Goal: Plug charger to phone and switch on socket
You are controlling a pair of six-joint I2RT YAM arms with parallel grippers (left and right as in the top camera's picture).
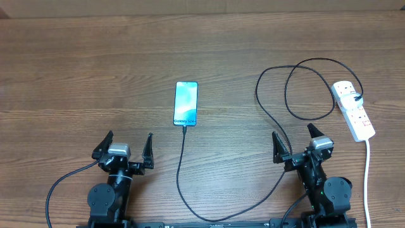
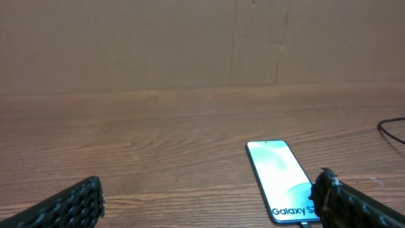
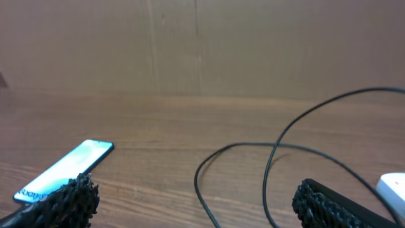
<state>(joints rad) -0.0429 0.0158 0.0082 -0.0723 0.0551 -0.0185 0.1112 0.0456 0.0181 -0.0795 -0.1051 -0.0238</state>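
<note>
Overhead, the phone (image 1: 186, 103) lay flat near the middle of the table (image 1: 63, 76), screen up — light blue-white with dark "Galaxy S24" lettering and a black rim. The charger (image 1: 179, 183) met its near end, though the connector was too small to confirm as seated. The black cable swung toward the table's near edge, then looped up to a plug on the socket (image 1: 354, 109), the white strip at far right. Its red switches were too small to read. In the left wrist view a fingertip (image 2: 345, 202) hid the phone's lower right corner. The left gripper (image 1: 124, 151) and right gripper (image 1: 296, 140) stood spread wide, holding nothing — both well short of the phone.
</note>
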